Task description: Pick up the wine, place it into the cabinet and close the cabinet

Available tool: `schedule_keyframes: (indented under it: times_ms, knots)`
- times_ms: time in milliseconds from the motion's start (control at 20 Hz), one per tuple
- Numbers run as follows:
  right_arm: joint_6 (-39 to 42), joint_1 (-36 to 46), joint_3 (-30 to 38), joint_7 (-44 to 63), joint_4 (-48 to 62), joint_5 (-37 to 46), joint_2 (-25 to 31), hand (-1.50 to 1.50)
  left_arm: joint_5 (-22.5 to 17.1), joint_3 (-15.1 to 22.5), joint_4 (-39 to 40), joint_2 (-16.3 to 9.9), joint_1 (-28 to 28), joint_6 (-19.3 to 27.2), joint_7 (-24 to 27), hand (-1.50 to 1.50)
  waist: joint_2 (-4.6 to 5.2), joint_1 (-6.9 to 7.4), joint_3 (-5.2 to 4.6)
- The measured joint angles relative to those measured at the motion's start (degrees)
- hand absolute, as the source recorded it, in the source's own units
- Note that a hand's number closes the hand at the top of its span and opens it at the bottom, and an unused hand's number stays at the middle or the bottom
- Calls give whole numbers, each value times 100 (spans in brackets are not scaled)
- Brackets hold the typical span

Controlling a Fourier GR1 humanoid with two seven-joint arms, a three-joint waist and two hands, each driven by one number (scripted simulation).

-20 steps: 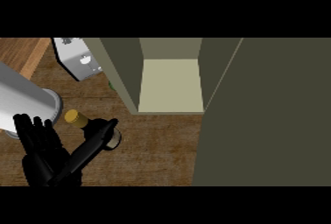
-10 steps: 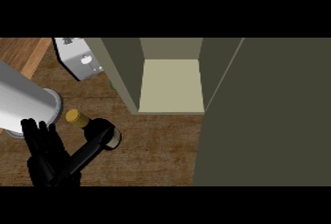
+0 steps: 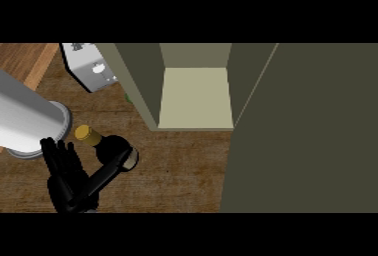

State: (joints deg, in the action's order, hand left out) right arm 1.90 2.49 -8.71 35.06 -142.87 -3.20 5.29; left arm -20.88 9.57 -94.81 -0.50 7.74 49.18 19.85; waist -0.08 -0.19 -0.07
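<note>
1. The scene was a brown wood-grain counter point(image 3: 177, 175) seen steeply from above, with a tall olive-green cabinet point(image 3: 140, 85) standing on it, its pale inner shelf point(image 3: 196, 97) exposed.
2. The cabinet's broad dark olive door point(image 3: 303, 130) was swung open and filled the right of the view, which left the compartment free to receive the bottle.
3. A grey metal appliance with knobs point(image 3: 90, 70) sat at the upper left, just beside the cabinet's wall.
4. The dark wine bottle with a gold cap point(image 3: 111, 146) stood on the counter, to the left of and in front of the open compartment, near it but outside.
5. The left hand point(image 3: 70, 175) came in from the bottom edge; the thumb point(image 3: 107, 172) reached along the bottle's near side while the straight fingers stood to the bottle's left.
6. That hand looked parted around the bottle, bracketing it, not yet closed on it, apparently preparing a side grasp.
7. The right hand did not show.
</note>
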Motion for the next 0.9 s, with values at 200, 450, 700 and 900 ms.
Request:
schedule_keyframes:
  times_ms: [200,450,700,900]
  knots:
    - [68,-79,18,-28,-13,-6,19,-150,-397,-171,576,30,-134,-286,542,-150,2,-9,2]
    - [63,92,119,118,-13,-23,29,-150,-808,-331,1136,39,-206,-681,1054,-150,2,-3,3]
    - [-20,248,109,260,-18,-21,-7,-150,-1033,-436,1626,27,-439,-839,1288,-150,2,-7,4]
    - [-76,315,-13,371,-20,4,-33,-150,-1243,-364,1897,40,-502,-927,1520,-150,1,-5,4]
